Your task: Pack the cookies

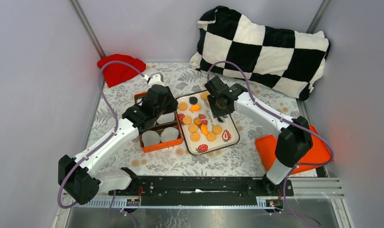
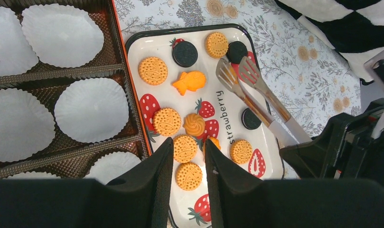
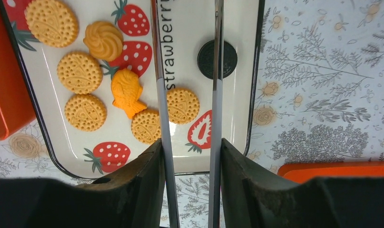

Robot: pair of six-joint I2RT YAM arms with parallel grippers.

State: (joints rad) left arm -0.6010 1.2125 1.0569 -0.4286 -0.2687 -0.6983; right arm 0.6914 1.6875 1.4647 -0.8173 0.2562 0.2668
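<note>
Right gripper jaws clenched on tongs — left gripper jaws half-open, empty, above cookies

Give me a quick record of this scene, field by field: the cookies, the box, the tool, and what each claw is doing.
cookies: lying on the strawberry tray, mostly golden, a few black
box: orange, beside the tray, lined with white paper cups; the cups in view are empty
left claw: open, holding nothing
right claw: shut on tongs
tongs: tips apart, over the tray
</note>
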